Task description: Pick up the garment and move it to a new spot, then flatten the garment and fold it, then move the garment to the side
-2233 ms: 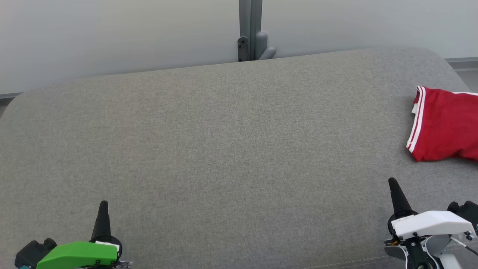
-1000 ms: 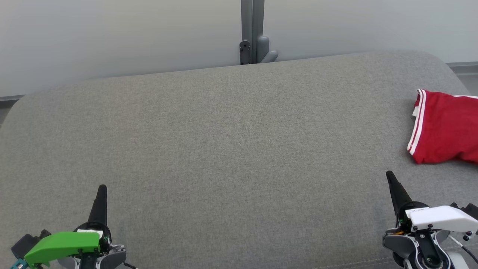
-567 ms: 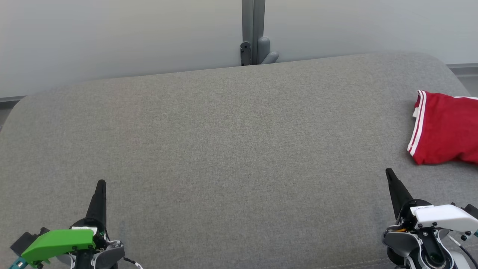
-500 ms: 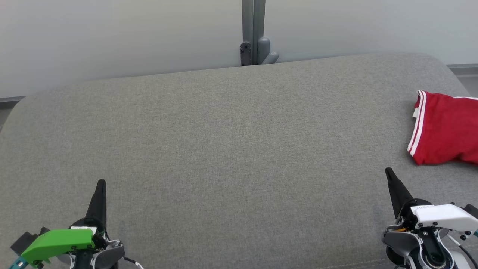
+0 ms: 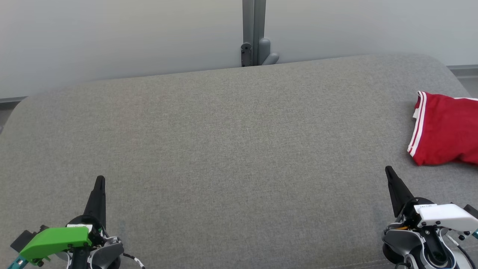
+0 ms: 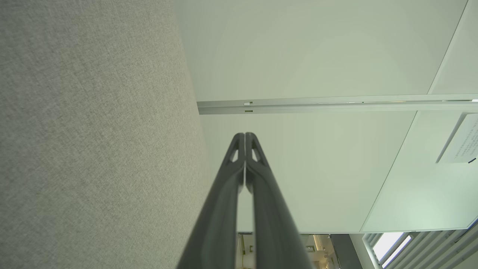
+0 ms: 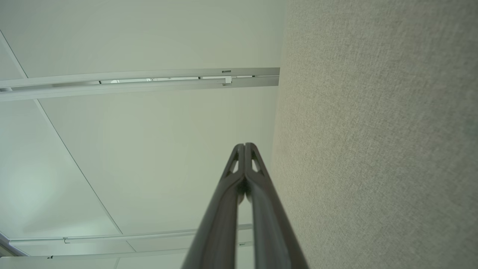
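Note:
The garment (image 5: 446, 129) is red with white stripes along its left edge. It lies folded at the far right of the grey padded surface (image 5: 231, 149), cut off by the head view's right border. My right gripper (image 5: 389, 172) points up from the lower right, below and left of the garment and clear of it. My left gripper (image 5: 99, 180) stands at the lower left, far from the cloth. In each wrist view the fingertips meet with nothing between them: left gripper (image 6: 245, 135), right gripper (image 7: 245, 145). Both are shut and empty.
A pale wall panel rises behind the surface, with a grey vertical post and bracket (image 5: 254, 45) at its middle. The surface's rounded far edge runs just in front of the wall. The left wrist view shows the grey fabric (image 6: 93, 149) beside the wall.
Both grippers have slid slightly upward in the head view and their wrists have rolled. The camera has shifted a little. The garment has stayed where it lies.

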You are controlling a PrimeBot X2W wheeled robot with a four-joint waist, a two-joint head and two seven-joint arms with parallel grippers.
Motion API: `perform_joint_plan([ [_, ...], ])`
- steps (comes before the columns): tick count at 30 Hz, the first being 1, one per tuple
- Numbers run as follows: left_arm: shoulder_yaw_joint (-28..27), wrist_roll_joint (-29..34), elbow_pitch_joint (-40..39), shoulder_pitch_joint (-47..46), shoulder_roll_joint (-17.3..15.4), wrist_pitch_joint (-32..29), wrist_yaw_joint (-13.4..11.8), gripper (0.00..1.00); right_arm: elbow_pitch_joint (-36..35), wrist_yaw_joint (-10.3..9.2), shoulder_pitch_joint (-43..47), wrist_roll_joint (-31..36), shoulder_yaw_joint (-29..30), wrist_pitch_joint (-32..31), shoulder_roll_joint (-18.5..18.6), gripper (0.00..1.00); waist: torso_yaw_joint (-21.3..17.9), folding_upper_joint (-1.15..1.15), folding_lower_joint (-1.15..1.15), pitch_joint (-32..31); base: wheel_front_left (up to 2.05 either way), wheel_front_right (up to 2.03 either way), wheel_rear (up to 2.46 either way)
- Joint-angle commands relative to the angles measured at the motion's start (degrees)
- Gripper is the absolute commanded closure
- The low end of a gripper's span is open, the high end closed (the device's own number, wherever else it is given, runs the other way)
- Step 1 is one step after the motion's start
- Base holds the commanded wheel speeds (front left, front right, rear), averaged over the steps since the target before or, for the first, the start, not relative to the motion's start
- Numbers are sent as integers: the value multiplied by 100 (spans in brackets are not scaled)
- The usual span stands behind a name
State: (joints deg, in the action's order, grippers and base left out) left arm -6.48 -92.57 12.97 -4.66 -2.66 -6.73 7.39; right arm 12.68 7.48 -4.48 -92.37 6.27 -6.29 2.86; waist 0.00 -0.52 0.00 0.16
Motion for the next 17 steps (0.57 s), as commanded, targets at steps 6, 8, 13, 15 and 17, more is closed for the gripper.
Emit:
perform_joint_plan([
  [6,-15,3,-19,-79,-40,-18,29,100,-22,2,-57,-39,13,-23,1,100,0,52,0,0,0,0,0],
  [8,-15,3,-19,-79,-40,-18,29,100,-22,2,-57,-39,13,-23,1,100,0,52,0,0,0,0,0],
  [13,-15,3,-19,-79,-40,-18,29,100,-22,2,-56,-39,13,-23,1,100,0,52,0,0,0,0,0],
  [15,-15,3,-19,-78,-40,-18,30,100,-22,2,-56,-40,13,-23,1,100,0,52,0,0,0,0,0],
  [17,-15,3,-19,-78,-40,-18,30,100,-22,2,-56,-40,13,-23,1,100,0,52,0,0,0,0,0],
])
